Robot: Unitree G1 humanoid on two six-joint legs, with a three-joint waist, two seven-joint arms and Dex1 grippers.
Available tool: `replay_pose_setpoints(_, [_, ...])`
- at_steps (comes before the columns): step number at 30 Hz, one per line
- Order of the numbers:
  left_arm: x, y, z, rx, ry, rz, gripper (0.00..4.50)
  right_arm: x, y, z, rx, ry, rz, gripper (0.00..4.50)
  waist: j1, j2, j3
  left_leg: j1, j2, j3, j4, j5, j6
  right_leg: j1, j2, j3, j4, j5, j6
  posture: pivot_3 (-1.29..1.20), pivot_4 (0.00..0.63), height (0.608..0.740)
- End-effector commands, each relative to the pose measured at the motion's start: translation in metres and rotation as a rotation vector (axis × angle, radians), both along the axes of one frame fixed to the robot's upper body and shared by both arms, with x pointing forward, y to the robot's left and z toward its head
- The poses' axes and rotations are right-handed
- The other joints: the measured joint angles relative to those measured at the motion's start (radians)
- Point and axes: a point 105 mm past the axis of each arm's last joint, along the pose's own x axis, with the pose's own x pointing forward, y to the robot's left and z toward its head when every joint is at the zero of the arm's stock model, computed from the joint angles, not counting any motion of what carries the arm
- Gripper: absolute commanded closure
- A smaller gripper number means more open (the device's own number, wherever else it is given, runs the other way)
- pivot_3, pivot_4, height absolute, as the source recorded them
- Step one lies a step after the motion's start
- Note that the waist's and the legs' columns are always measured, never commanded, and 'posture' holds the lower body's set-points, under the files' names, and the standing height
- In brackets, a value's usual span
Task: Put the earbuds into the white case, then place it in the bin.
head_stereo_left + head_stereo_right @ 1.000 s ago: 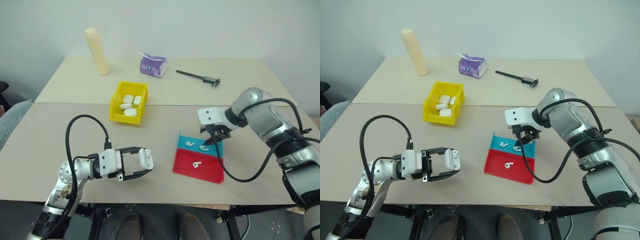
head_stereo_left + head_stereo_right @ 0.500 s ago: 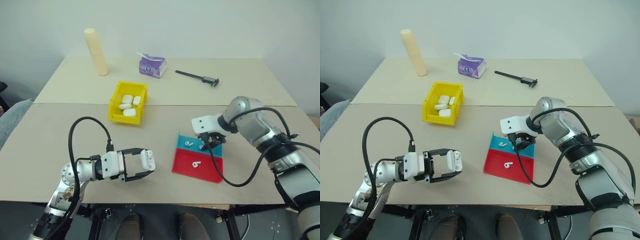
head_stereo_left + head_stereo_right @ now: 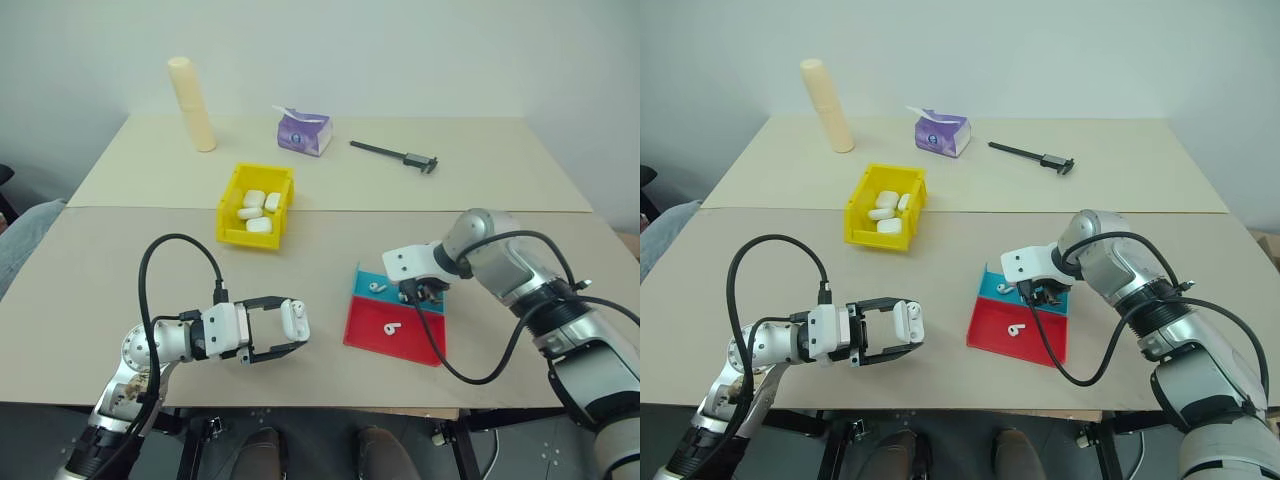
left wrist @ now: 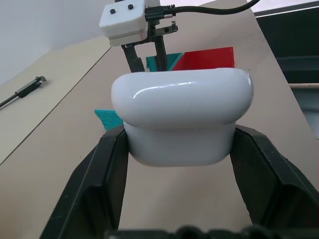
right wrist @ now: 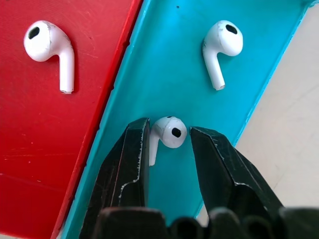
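Observation:
My left gripper (image 3: 298, 331) is shut on the white case (image 3: 294, 318), holding it level above the table's near left; up close the case (image 4: 182, 119) sits clamped between both fingers. My right gripper (image 3: 420, 293) points down into the teal half of the red-and-teal tray (image 3: 400, 338). There its fingers are part open around one of the earbuds (image 5: 169, 132), which still lies on the teal floor. A second earbud (image 5: 222, 40) lies on the teal and a third (image 5: 50, 42) on the red. The yellow bin (image 3: 230, 208) stands further back, to the left.
Several white cases (image 3: 258, 211) lie inside the bin. At the back of the table are a cream cylinder (image 3: 193, 103), a purple tissue pack (image 3: 305, 131) and a black caliper (image 3: 395, 155). A seam (image 3: 150, 207) joins the two tabletops.
My right gripper has sunk onto the tray's teal half and its fingers have narrowed around an earbud. The left gripper and case have stayed put.

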Motion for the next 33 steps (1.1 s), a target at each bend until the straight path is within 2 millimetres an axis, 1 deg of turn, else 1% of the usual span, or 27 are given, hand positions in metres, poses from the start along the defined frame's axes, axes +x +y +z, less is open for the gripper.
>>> replay_pose_setpoints(1, [0.001, -0.002, 0.008, -0.003, -0.041, -0.006, 1.74, 0.005, -0.003, 0.006, -0.003, -0.045, -0.005, 2.82, 0.000, 0.000, 0.000, 0.000, 0.000, 0.000, 0.000, 0.000, 0.000, 0.000, 0.000, 0.000, 0.000, 0.000, 0.000, 0.00, 0.150, 0.740])
replay_pose_setpoints(6, [0.001, -0.002, 0.007, -0.001, -0.048, -0.003, 1.74, 0.004, -0.004, 0.003, -0.013, -0.040, 0.001, 2.82, 0.000, 0.000, 0.000, 0.001, 0.000, 0.000, 0.000, 0.000, 0.000, 0.001, 0.000, 0.000, 0.000, 0.000, 0.000, 0.00, 0.150, 0.740])
replay_pose_setpoints(11, [0.001, -0.002, 0.007, 0.002, -0.048, 0.002, 1.74, 0.002, 0.001, 0.004, 0.015, -0.023, 0.007, 2.82, -0.001, 0.000, 0.000, 0.002, 0.000, 0.000, 0.000, 0.000, 0.000, 0.001, 0.000, 0.000, 0.000, 0.000, 0.000, 0.00, 0.150, 0.740])
replay_pose_setpoints(13, [0.001, -0.002, 0.006, 0.005, -0.048, 0.005, 1.74, 0.002, -0.002, 0.001, -0.005, -0.028, 0.010, 2.82, -0.001, 0.000, 0.000, 0.002, 0.000, 0.000, 0.000, 0.000, 0.000, 0.001, 0.000, 0.000, 0.000, 0.000, 0.000, 0.00, 0.150, 0.740])
replay_pose_setpoints(16, [0.001, -0.002, 0.006, 0.005, -0.052, 0.004, 1.74, 0.002, -0.006, -0.003, -0.019, -0.030, 0.009, 3.37, -0.001, 0.000, 0.000, 0.002, 0.000, 0.000, 0.000, 0.000, 0.000, 0.001, 0.000, 0.000, 0.000, 0.000, 0.000, 0.00, 0.150, 0.740])
replay_pose_setpoints(17, [0.001, -0.002, 0.006, 0.007, -0.050, 0.006, 1.74, 0.002, -0.007, -0.004, -0.023, -0.034, 0.003, 3.67, 0.000, 0.000, 0.000, 0.002, 0.000, 0.000, 0.000, 0.000, 0.000, 0.002, 0.000, 0.000, 0.000, 0.000, 0.000, 0.00, 0.150, 0.740])
replay_pose_setpoints(25, [0.002, -0.001, 0.006, 0.007, -0.050, 0.008, 1.74, 0.004, -0.010, -0.005, -0.016, -0.059, -0.018, 3.67, 0.000, 0.000, 0.000, 0.004, 0.000, 0.000, 0.000, 0.000, 0.000, 0.004, 0.000, 0.000, 0.000, 0.000, 0.000, 0.00, 0.150, 0.740])
replay_pose_setpoints(27, [0.003, -0.001, 0.007, -0.004, -0.058, 0.008, 1.74, 0.004, -0.007, 0.003, 0.028, -0.078, -0.020, 3.67, 0.000, 0.000, 0.000, 0.004, 0.000, 0.000, 0.000, 0.000, 0.000, 0.003, 0.000, 0.000, 0.000, 0.000, 0.000, 0.00, 0.150, 0.740])
replay_pose_setpoints(29, [0.004, -0.002, 0.010, -0.010, -0.066, 0.007, 1.74, 0.004, -0.001, 0.022, 0.117, -0.112, -0.044, 3.67, 0.000, 0.000, 0.000, 0.004, 0.000, 0.000, 0.000, 0.000, 0.000, 0.003, 0.000, 0.000, 0.000, 0.000, 0.000, 0.00, 0.150, 0.740])
replay_pose_setpoints(30, [0.004, -0.003, 0.015, -0.027, -0.074, 0.006, 1.74, 0.003, 0.002, 0.036, 0.183, -0.137, -0.055, 3.67, 0.000, 0.000, 0.000, 0.003, 0.000, 0.000, 0.000, 0.000, 0.000, 0.002, 0.000, 0.000, 0.000, 0.000, 0.000, 0.00, 0.150, 0.740])
replay_pose_setpoints(32, [0.005, -0.004, 0.021, -0.051, -0.083, 0.003, 1.74, 0.000, 0.005, 0.052, 0.257, -0.159, -0.071, 3.67, 0.001, 0.000, 0.000, 0.001, 0.000, 0.000, 0.000, 0.000, 0.000, 0.000, 0.000, 0.001, 0.001, 0.000, 0.000, 0.00, 0.150, 0.740])
replay_pose_setpoints(33, [0.006, -0.006, 0.027, -0.074, -0.086, 0.004, 1.74, -0.003, 0.007, 0.065, 0.326, -0.190, -0.083, 3.67, 0.001, 0.000, 0.000, 0.000, 0.000, 0.000, 0.000, 0.000, 0.000, 0.000, 0.000, 0.001, 0.001, 0.000, 0.000, 0.00, 0.150, 0.740])
